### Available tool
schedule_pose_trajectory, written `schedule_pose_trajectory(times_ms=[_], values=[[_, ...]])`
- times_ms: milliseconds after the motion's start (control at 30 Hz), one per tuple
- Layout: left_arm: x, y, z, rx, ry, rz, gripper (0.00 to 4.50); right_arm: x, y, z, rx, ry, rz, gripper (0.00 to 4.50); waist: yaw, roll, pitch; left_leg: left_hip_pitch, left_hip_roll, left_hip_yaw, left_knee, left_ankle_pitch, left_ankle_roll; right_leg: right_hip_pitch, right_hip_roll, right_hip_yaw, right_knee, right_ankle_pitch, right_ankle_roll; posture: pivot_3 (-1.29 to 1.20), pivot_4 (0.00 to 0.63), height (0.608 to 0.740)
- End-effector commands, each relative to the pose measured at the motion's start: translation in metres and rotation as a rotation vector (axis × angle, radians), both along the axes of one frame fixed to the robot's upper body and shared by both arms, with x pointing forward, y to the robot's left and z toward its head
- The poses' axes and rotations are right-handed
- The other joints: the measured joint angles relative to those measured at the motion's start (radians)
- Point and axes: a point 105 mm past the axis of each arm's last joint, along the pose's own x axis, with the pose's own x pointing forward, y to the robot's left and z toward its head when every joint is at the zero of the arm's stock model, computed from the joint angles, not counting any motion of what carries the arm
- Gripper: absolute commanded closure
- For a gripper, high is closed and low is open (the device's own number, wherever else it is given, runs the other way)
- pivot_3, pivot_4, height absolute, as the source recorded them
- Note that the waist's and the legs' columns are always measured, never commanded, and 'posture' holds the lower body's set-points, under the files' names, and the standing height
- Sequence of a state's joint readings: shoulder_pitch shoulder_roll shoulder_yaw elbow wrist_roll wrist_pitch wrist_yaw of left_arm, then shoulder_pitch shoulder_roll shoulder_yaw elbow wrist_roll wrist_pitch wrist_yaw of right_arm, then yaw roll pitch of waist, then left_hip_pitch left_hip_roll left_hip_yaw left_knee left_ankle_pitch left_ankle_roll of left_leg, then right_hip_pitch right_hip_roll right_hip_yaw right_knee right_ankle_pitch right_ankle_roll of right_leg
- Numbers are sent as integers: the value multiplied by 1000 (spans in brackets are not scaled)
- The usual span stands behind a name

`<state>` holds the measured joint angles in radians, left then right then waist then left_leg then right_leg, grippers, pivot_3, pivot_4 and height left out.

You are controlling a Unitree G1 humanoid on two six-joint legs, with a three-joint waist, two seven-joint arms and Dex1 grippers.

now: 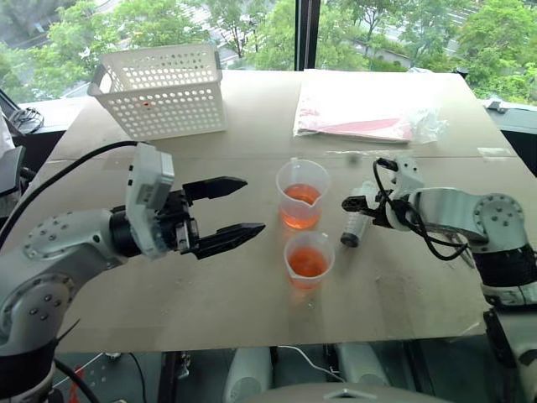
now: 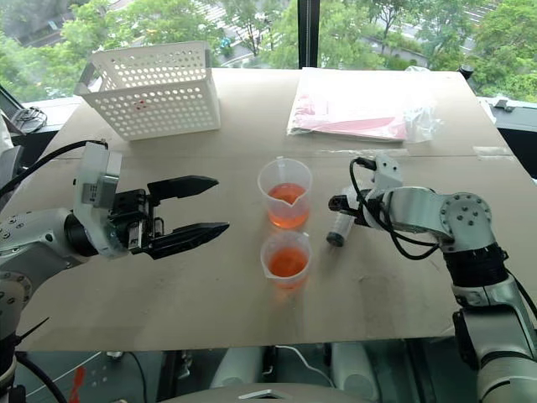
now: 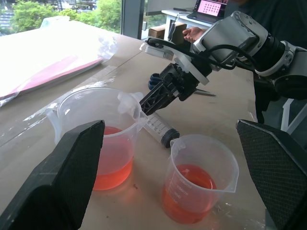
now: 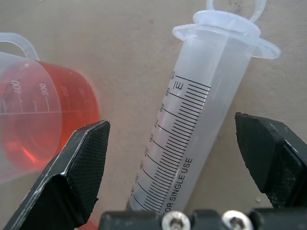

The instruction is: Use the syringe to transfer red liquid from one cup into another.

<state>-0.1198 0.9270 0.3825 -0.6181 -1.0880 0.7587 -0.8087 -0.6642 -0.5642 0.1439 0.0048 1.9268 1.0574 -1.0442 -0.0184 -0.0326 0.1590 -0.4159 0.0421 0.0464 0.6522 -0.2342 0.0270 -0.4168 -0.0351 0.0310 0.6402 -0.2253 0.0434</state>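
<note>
The syringe [image 1: 356, 223] lies on the table just right of the two cups, its dark tip toward the front. My right gripper [image 1: 357, 208] hovers over it, open, a finger [image 4: 76, 167] on each side of the barrel [image 4: 192, 129] without touching. The taller clear cup [image 1: 303, 193] stands behind the shorter cup [image 1: 309, 260], and both hold red liquid [image 3: 112, 163]. My left gripper [image 1: 252, 204] is open and empty, held level left of the cups and pointing at them.
A white perforated basket [image 1: 164, 88] stands at the table's back left. A clear plastic bag with a pink sheet [image 1: 361, 105] lies at the back right. The table's front edge [image 1: 277, 344] runs just below the shorter cup.
</note>
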Motion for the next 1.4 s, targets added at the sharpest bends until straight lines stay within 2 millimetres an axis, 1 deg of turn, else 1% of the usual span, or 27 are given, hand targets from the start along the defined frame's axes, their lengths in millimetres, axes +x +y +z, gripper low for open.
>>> schedule_pose_trajectory(times_ms=[33, 67, 133, 200, 267, 300, 400, 433, 467, 567, 733, 800, 867, 967, 1033, 1100, 1167, 1233, 1300, 1367, 1400], values=[[-6, -5, 6, -1, -38, -18, 0, 5, -4, -5, -80, -9, 13, 44, 2, 0, 0, 0, 0, 0, 0, 0, 0, 0, 0, 0, 0, 0, 0, 0, 150, 740], [-6, -5, 6, -7, -37, -14, 0, 4, -8, -12, -131, -8, 35, 269, 4, 0, 0, 0, 0, 0, 0, 0, 0, 0, 0, 0, 0, 0, 0, 0, 150, 740], [-7, -5, 6, -12, -35, -9, 0, 3, -11, -19, -184, -13, 73, 890, 3, -1, -1, 0, 0, 0, 0, 0, 0, 0, 0, 0, 0, 0, 0, 0, 150, 740], [-7, -4, 4, -16, -30, -1, 0, 1, -15, -23, -241, -31, 114, 1948, 2, -1, -1, 0, 1, 0, 0, 0, 0, 0, 0, 0, -1, 0, 0, 0, 150, 740], [-9, -5, 2, -20, -28, 3, 0, 1, -19, -22, -321, -78, 171, 2635, 2, -1, -1, 0, 1, 0, 0, 0, 0, 0, -1, 0, -1, 0, 0, 0, 150, 740], [-9, -6, 2, -22, -28, 5, 0, 1, -21, -19, -350, -102, 192, 2870, 2, 0, -1, 0, 1, 0, 0, 0, 0, 0, 0, 0, -1, 0, 0, 0, 150, 740], [-9, -5, 2, -30, -32, 18, 0, -5, -37, -11, -442, -176, 285, 2934, 12, 0, 0, 0, 1, 0, 0, 0, 0, 0, -1, -2, -1, 0, 0, 0, 150, 740], [-9, -5, 2, -31, -33, 21, 0, -11, -41, -9, -465, -188, 339, 2934, 16, 1, 0, -1, 1, 0, 0, 0, 0, 0, -1, -2, -1, 0, 0, 0, 150, 740], [-9, -5, 1, -32, -34, 23, 0, -15, -46, -9, -485, -194, 374, 2935, 21, 2, 0, -1, 1, 0, 0, 0, 0, 0, -2, -3, -2, 0, 0, 0, 150, 740], [-8, -4, 1, -33, -37, 25, 0, -28, -60, -12, -589, -230, 547, 2968, 19, 2, 1, -2, 0, 1, 0, 0, 0, -1, -3, -2, -4, 0, 0, 0, 150, 740], [-5, -3, 0, -32, -43, 24, 0, -37, -73, -11, -567, -294, 720, 2983, 6, 3, 1, -2, 0, 1, -1, 0, 0, -1, -2, -2, -4, 0, 0, 0, 150, 740], [-4, -3, 0, -31, -44, 21, 0, -45, -77, -16, -571, -275, 822, 2984, 5, 3, 1, -1, 0, 1, -1, 0, 0, -1, -1, -3, -4, 0, 1, 0, 150, 740], [-4, -4, 0, -29, -46, 15, 0, -52, -78, -22, -541, -232, 900, 2985, 4, 3, 1, -1, 0, 1, -1, 0, 0, -1, -1, -2, -3, -1, 1, 0, 150, 740], [-3, -4, 0, -27, -47, 11, 0, -52, -77, -25, -497, -194, 918, 2985, 4, 3, 1, 0, 0, 1, -1, 0, 0, -1, -1, -2, -3, -1, 1, 0, 150, 740], [-2, -3, 0, -24, -49, 8, 0, -46, -78, -28, -484, -144, 881, 1939, 3, 2, 1, 0, 0, 1, 0, 0, 0, -1, -1, -2, -2, -1, 1, 0, 150, 740], [-2, -3, 0, -22, -50, 7, 0, -40, -75, -30, -467, -121, 847, 1939, 3, 2, 1, 0, 0, 1, 0, 0, 0, 0, -1, -2, -2, 0, 0, 0, 150, 740], [-2, -3, 0, -21, -52, 6, 0, -37, -73, -31, -451, -116, 832, 1939, 3, -1, -1, 1, 0, 1, 0, 0, 0, 0, -1, -2, -2, 0, 0, 0, 150, 740], [-4, -3, 0, -20, -52, 10, 0, -35, -70, -30, -447, -118, 823, 2558, 2, -2, -1, 1, 1, 1, 1, 0, 0, 0, 0, -2, -1, 0, 0, 0, 150, 740], [-5, -1, -1, -18, -52, 24, 0, -34, -69, -24, -444, -146, 814, 3030, 0, -2, -1, 2, 1, 1, 1, 0, 0, 0, 0, -1, -1, 0, 0, 0, 150, 740], [-5, 1, -1, -21, -52, 41, 0, -33, -66, -12, -440, -227, 822, 3053, 3, -2, -1, 2, 1, 1, 1, 0, 0, 0, 0, -1, 0, 0, 0, 0, 150, 740], [-5, 3, -1, -24, -52, 52, 0, -34, -62, 0, -388, -281, 817, 3053, 5, -2, -1, 2, 1, 1, 1, 0, 0, 0, -1, -2, 0, 0, 0, 0, 150, 740]])
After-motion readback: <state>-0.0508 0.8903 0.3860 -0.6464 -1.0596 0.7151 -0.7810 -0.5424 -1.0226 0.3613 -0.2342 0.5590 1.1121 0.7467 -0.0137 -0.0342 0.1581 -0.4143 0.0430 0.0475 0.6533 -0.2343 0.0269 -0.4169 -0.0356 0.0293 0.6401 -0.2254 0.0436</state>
